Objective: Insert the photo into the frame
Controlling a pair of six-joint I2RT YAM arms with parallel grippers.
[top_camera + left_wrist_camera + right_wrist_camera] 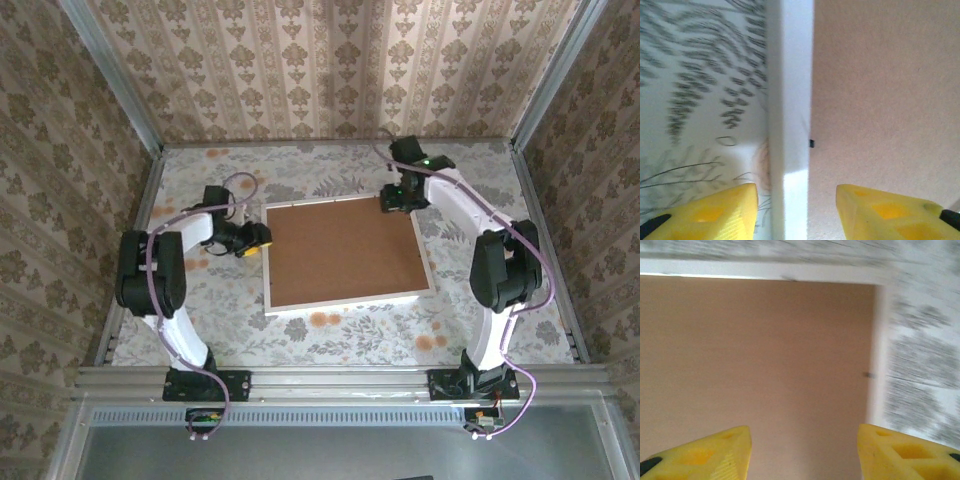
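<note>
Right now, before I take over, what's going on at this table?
The frame lies flat on the patterned table, with a brown backing board filling it. The left arm is at the frame's left edge, its jaws open and astride the white rim, one over the table, one over the board. The right arm is at the far right corner, jaws open above the board, holding nothing. Whether the photo is under the board cannot be told.

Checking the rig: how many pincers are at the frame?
2. The left pincer straddles the left edge of the frame; the right pincer hovers over the backing board near the far right corner.
</note>
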